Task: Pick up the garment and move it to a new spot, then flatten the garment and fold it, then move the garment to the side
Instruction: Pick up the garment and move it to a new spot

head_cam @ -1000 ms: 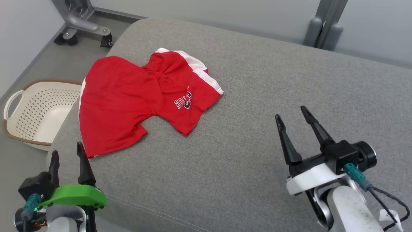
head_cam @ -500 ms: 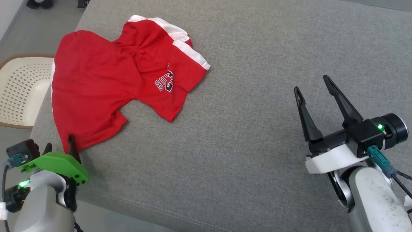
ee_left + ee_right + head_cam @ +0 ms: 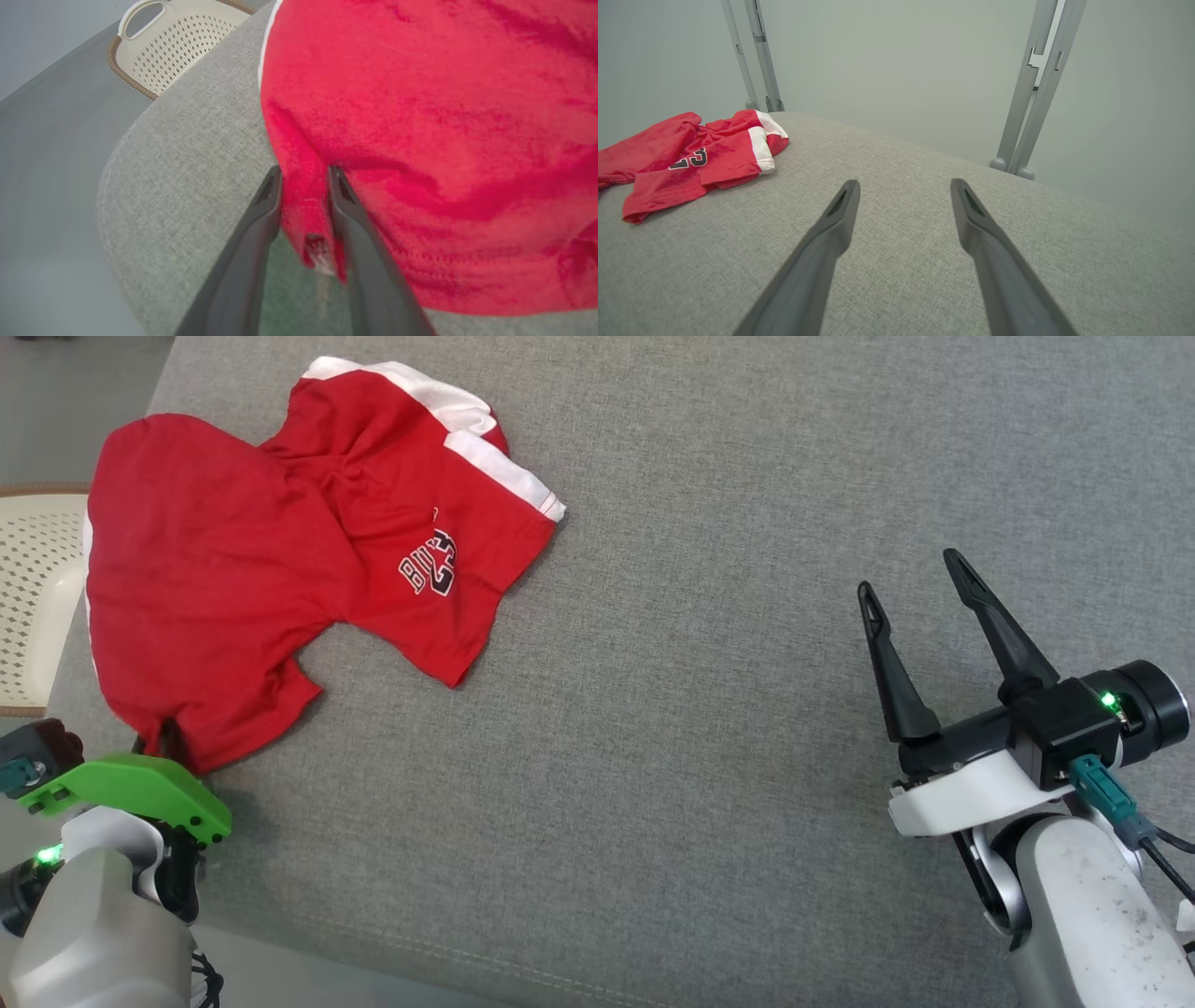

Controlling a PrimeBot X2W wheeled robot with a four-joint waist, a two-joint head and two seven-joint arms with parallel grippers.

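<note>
The red garment (image 3: 233, 569) lies crumpled on the far left part of the grey cushion (image 3: 700, 709), its white-striped edge away from the robot. At its near left corner the left gripper (image 3: 303, 172) has its fingers drawn close, with a bunched fold of the hem filling the narrow gap and touching both. The right gripper (image 3: 907, 571) hovers over bare cushion well apart from the garment, fingers spread wide and holding nothing. A cream basket (image 3: 177, 37) with perforated walls stands on the floor just beside the cushion's left edge.

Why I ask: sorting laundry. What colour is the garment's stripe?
White, on a red garment; the stripe shows best in the head view.
</note>
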